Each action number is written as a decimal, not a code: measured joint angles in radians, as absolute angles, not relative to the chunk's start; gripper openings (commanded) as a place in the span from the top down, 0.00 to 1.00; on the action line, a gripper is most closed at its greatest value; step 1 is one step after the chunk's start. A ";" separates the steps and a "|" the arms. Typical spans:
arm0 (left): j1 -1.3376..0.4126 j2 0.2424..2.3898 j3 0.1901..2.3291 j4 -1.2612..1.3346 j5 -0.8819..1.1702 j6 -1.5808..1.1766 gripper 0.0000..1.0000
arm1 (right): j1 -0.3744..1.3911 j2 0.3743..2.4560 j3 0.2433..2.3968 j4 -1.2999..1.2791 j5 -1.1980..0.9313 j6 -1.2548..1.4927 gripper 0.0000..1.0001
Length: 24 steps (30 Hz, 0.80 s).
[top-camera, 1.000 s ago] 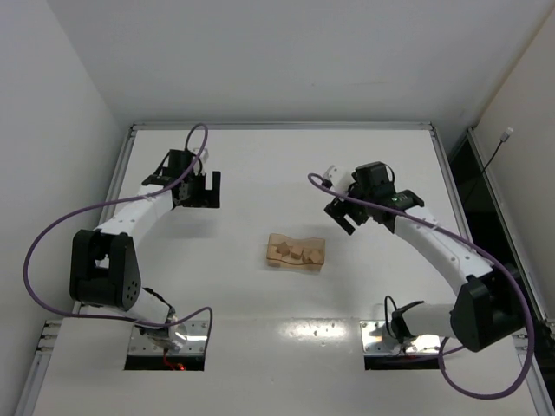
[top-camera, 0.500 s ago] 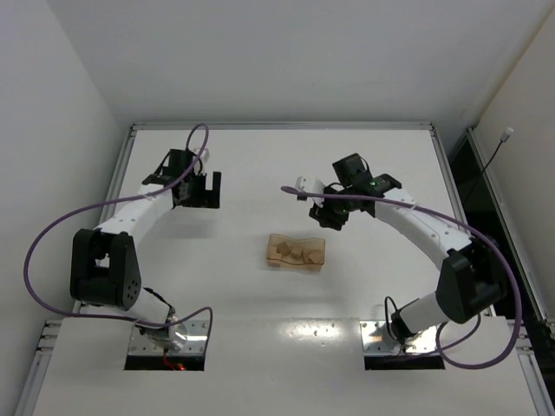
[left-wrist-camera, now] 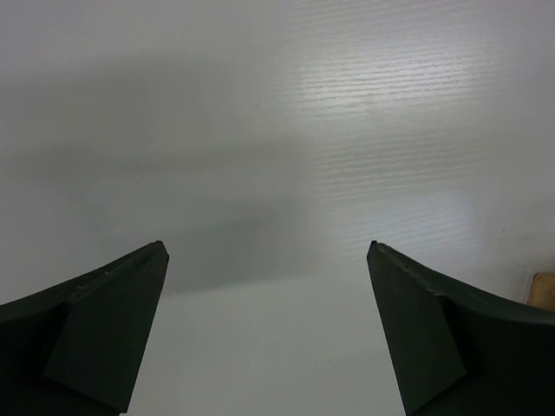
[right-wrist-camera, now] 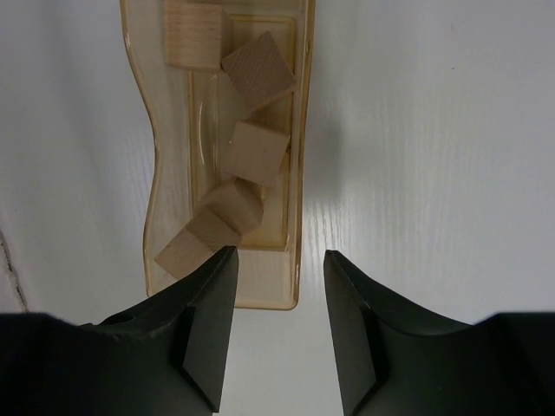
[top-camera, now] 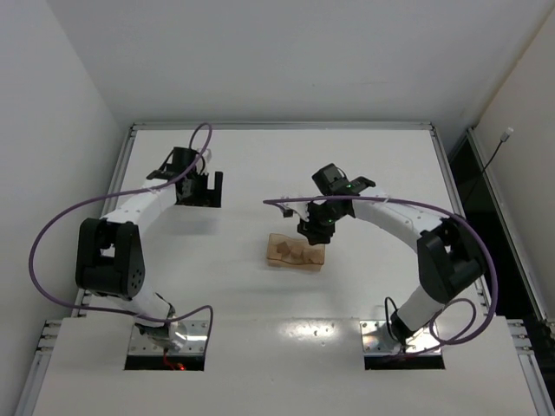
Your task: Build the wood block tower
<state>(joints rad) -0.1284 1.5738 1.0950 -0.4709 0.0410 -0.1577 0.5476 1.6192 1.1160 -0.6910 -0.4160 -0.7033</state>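
Wood blocks [right-wrist-camera: 256, 152] all sit loose inside a translucent tan tray [right-wrist-camera: 300, 199], strung along its length and turned at different angles; the right wrist view shows about five light-tan pieces, some touching their neighbours. Tray lies flat near the middle of the desk [top-camera: 260, 165], a bit toward the right arm's side. Right end effector [right-wrist-camera: 277, 260] hangs directly above the tray's near end, pointing down, jaws partly apart with nothing gripped; one finger [right-wrist-camera: 204, 321] overlaps the tray's corner in the right wrist view, and contact cannot be told. Left end effector [top-camera: 201, 189] is well apart from the tray, over bare desk at the far left, jaws wide apart and empty. Left wrist view shows only white surface with a soft shadow, plus a small tan sliver [left-wrist-camera: 545, 290] at the right edge, too little of it to identify. Desk top is matte white with a faint fine grain, edged by a pale metal rail [top-camera: 277, 126]. Plain white walls [top-camera: 260, 61] close in at the back and both sides. Purple cables [top-camera: 52, 234] loop off both arms. Arm bases sit on metal plates [top-camera: 165, 338] at the near edge.
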 measured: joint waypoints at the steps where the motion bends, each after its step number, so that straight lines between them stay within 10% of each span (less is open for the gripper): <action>1: -0.128 1.580 1.100 -0.474 0.041 -0.158 0.01 | 0.549 1.631 1.116 -0.688 -0.417 -0.704 0.59; 24: -0.128 1.634 1.138 -0.488 0.038 -0.158 0.01 | 0.567 1.764 1.116 -0.609 -0.361 -0.704 0.74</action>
